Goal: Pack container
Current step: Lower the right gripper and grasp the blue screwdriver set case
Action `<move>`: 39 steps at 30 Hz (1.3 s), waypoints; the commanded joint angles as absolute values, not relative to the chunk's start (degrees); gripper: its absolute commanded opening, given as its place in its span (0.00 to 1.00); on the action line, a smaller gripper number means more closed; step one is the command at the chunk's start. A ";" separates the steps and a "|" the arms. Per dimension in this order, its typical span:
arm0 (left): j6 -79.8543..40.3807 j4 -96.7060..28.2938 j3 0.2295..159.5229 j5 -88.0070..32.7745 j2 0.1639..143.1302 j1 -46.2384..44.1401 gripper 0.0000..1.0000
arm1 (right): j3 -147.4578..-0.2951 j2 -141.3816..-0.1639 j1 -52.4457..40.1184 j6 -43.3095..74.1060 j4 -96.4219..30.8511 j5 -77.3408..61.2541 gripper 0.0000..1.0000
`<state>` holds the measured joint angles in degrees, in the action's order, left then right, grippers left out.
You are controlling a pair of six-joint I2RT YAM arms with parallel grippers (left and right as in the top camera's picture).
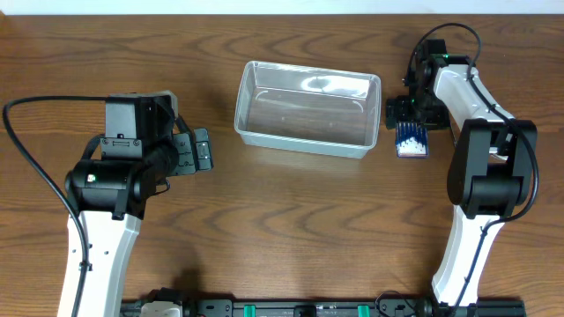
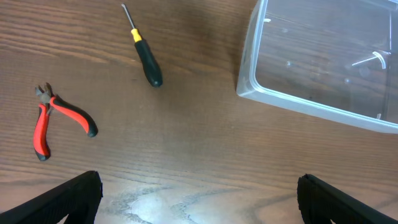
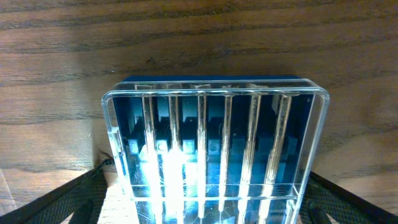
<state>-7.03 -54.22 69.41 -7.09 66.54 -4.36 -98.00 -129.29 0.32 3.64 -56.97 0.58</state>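
Observation:
The clear plastic container (image 1: 307, 108) sits empty at the table's middle; its corner shows in the left wrist view (image 2: 323, 62). My left gripper (image 1: 204, 151) is open and empty left of it, above bare wood (image 2: 199, 183). A black-and-yellow screwdriver (image 2: 144, 50) and red-handled pliers (image 2: 53, 121) lie on the table ahead of it, hidden under the arm in the overhead view. My right gripper (image 1: 407, 113) is low at the far end of the small blue drill-bit case (image 1: 411, 139), right of the container. Its fingers (image 3: 208, 183) straddle the case (image 3: 214, 149), with a gap on the left side.
The table's far edge runs just behind the container and the right arm. Both arm bases stand at the near edge. A black cable (image 1: 26, 150) loops left of the left arm.

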 commanded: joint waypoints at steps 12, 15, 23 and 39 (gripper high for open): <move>-6.09 -54.63 70.41 -6.39 66.57 -4.54 0.98 | -97.25 -132.90 0.34 3.81 -57.17 1.02 0.82; -6.09 -54.63 70.41 -6.39 66.57 -4.54 0.98 | -97.25 -132.90 0.34 3.81 -57.17 1.02 0.77; -6.09 -54.63 70.41 -6.39 66.57 -4.54 0.98 | -97.25 -132.90 0.34 3.81 -57.19 1.02 0.71; -6.09 -54.63 70.41 -6.39 66.57 -4.54 0.99 | -97.25 -132.90 0.34 3.81 -57.21 0.99 0.42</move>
